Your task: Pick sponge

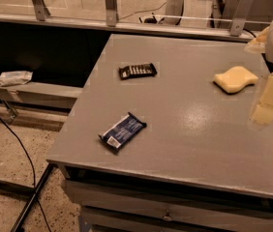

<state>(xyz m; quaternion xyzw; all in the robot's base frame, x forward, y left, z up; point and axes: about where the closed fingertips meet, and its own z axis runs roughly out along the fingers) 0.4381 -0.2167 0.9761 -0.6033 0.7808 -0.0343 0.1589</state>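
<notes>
The sponge (235, 79) is a pale yellow foam block with wavy edges, lying flat on the grey table (185, 129) at the right, towards the back. My gripper (271, 98) comes in from the right edge of the view, with cream-yellow flat fingers (265, 114) hanging just right of and slightly nearer than the sponge, not touching it. Nothing is held in it that I can see.
A dark blue snack wrapper (122, 131) lies near the table's front left. A black snack wrapper (137, 71) lies further back at the left centre. A metal rail with posts (110, 6) runs behind the table. A cable (15, 139) trails on the floor at left.
</notes>
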